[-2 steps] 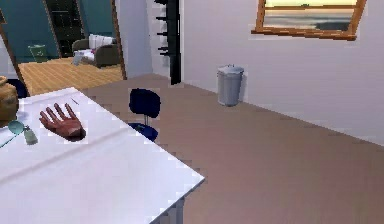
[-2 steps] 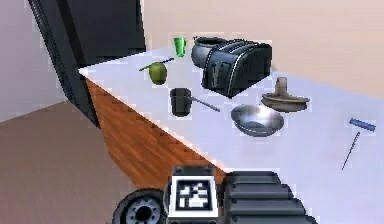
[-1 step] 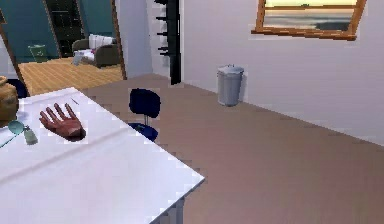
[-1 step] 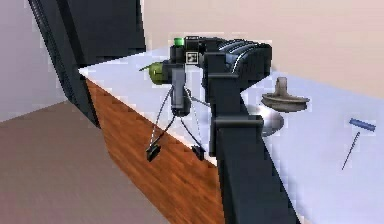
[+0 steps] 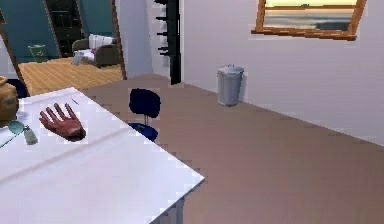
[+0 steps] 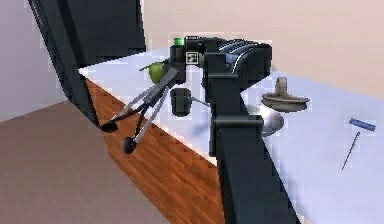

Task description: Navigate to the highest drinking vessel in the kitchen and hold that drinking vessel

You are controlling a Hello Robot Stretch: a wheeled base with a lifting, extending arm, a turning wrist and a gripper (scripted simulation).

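Mug [image 6: 181, 101] stands on arm side view's counter [image 6: 320, 150], bin [image 5: 230, 85] in forward view.

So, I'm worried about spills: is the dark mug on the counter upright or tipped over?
Upright. The mug stands on its base on the counter, with its rim facing up and its sides vertical.

White counter [image 6: 310, 150] — cup [image 6: 181, 101], apple [image 6: 157, 71], toaster [image 6: 243, 55].

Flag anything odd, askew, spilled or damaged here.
The reddish-brown hand-shaped sculpture lies flat on the white table at the forward view's left, an unusual thing to find on a table. Nothing else looks spilled, tipped or broken.
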